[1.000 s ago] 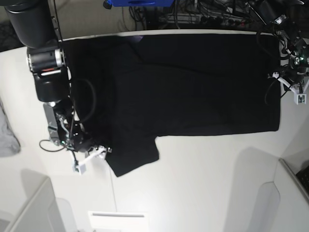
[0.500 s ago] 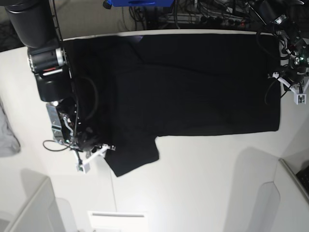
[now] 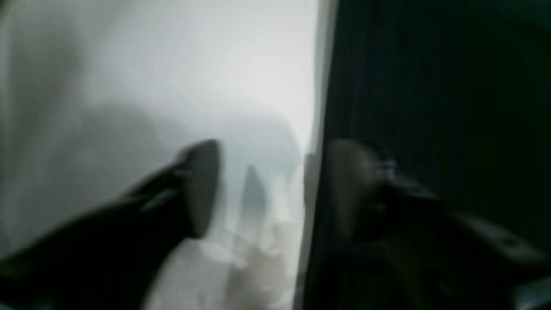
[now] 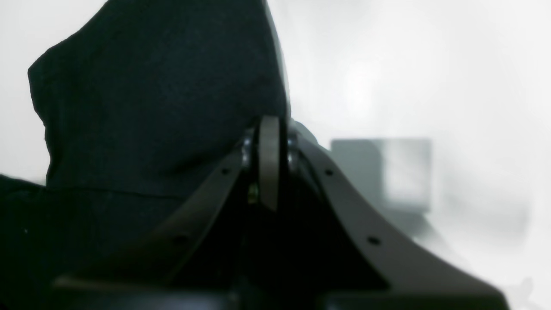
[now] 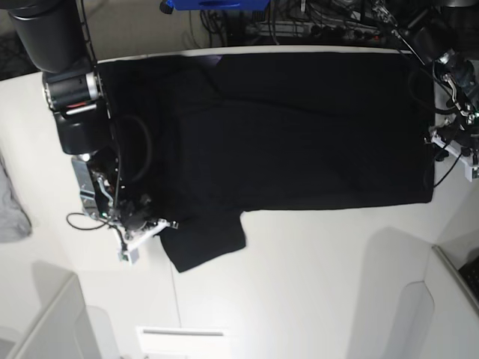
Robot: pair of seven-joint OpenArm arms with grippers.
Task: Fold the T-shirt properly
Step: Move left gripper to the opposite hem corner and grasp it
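Note:
The black T-shirt (image 5: 299, 127) lies spread flat on the white table (image 5: 314, 284), one short sleeve (image 5: 206, 243) pointing toward the front. My right gripper (image 5: 166, 224) sits at that sleeve's left edge. In the right wrist view its pads are pressed together (image 4: 269, 129) with the sleeve cloth (image 4: 150, 86) running into them. My left gripper (image 5: 443, 146) is at the shirt's right edge. In the left wrist view it stands open (image 3: 275, 185), one finger (image 3: 202, 185) over bare table and the other (image 3: 348, 181) over the black cloth (image 3: 430, 86). No print or tag shows.
A light grey cloth (image 5: 11, 209) lies at the table's left edge. Cables and a blue object (image 5: 217, 4) sit behind the table's back edge. A white flat piece (image 5: 183, 336) lies at the front, with grey panels at the front left (image 5: 52, 321) and front right (image 5: 449, 299).
My right gripper has gone from open to shut at the sleeve edge. My left gripper has opened and shifted slightly toward the front along the shirt's right edge.

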